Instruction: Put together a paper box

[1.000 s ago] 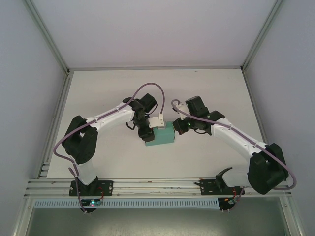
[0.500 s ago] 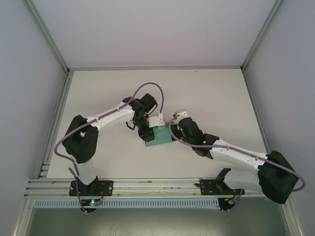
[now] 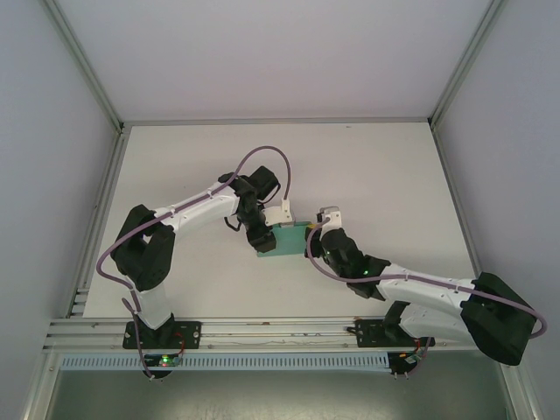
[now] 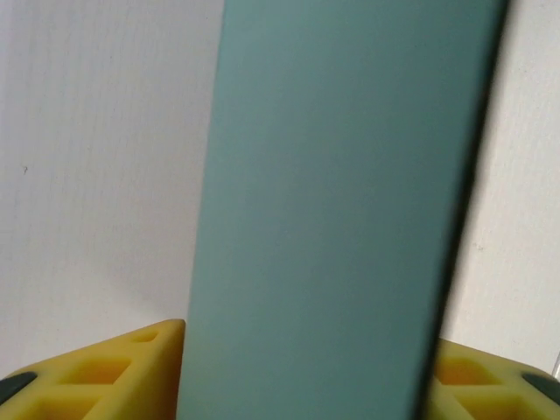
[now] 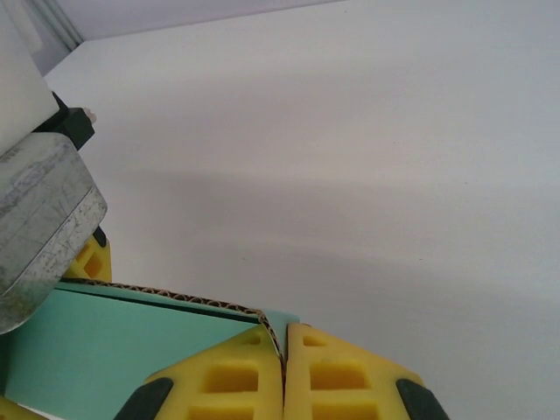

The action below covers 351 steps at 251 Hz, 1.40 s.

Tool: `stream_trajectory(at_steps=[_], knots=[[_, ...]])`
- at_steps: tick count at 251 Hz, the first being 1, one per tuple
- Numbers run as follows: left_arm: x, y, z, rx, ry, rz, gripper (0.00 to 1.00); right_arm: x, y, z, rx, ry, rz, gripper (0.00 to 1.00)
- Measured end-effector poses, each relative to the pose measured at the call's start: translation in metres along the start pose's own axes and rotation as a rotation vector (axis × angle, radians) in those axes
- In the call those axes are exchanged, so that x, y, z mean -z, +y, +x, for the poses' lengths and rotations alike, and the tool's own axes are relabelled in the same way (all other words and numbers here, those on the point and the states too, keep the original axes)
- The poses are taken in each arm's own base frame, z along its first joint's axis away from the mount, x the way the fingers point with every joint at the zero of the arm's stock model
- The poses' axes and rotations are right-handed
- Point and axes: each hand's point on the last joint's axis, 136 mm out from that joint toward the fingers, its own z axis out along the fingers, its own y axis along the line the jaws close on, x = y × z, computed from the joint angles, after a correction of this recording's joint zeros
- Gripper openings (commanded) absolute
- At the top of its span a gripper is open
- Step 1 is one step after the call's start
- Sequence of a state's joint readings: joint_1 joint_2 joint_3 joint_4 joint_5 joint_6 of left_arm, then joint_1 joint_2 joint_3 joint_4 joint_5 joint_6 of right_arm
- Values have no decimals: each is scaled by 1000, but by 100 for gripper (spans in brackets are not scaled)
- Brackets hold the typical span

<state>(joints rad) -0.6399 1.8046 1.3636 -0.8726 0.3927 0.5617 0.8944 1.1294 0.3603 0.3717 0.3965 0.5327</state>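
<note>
My left gripper (image 4: 308, 337) stands approx. half open, and the paper box (image 4: 341, 192) fills the whole gap between its yellow fingers (image 4: 105, 367). In the left wrist view the box's teal face runs up from the gap as one long, flat strip. The left finger sits right at its side. On the right side a thin dark line lies between card and finger, so I cannot tell if the fingers really press on it.

My right gripper (image 5: 282, 331) is closed, its pads (image 5: 227, 376) one against the other. A thin edge of the paper box (image 5: 114, 341) goes into the seam between them, so it is pinched there at a corner. Along the top of this edge the brown corrugated inside of the card shows. At the box's far side I see one yellow finger (image 5: 92, 258) of the left gripper, w/ a grey metal part (image 5: 39, 219) above it.

From the top view, the left gripper (image 3: 265, 241) and the right gripper (image 3: 311, 239) meet the paper box (image 3: 287, 238) from opposite sides. The box is between them, near the middle of the white table (image 3: 376, 166), a bit toward the near edge. I cannot tell if it rests on the table or is lifted off it. Both arms reach inward from their bases.
</note>
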Motion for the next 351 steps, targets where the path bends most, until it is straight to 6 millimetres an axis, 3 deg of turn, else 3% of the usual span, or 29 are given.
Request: stream_trajectory(at_steps=[114,272,303,317,333,351], knots=[[-2,-2,-3,12,-17,11,52,4,-1,-7,-60,185,116,0],[-2,3,-11,5,-49,-5,54,-9,-19,-6,35,-30,124,0],[-2,4,-11,28,-47,-8,62,-10,-13,-4,66,-28,132,0],[-2,5,-11,37,-46,-12,78,-11,-10,-5,77,-29,144,0],[-2,7,-10,60,-48,-26,80,-12,-8,-5,89,-27,157,0],[1,9,-10,74,-59,-48,89,-12,-8,-4,96,-28,172,0]])
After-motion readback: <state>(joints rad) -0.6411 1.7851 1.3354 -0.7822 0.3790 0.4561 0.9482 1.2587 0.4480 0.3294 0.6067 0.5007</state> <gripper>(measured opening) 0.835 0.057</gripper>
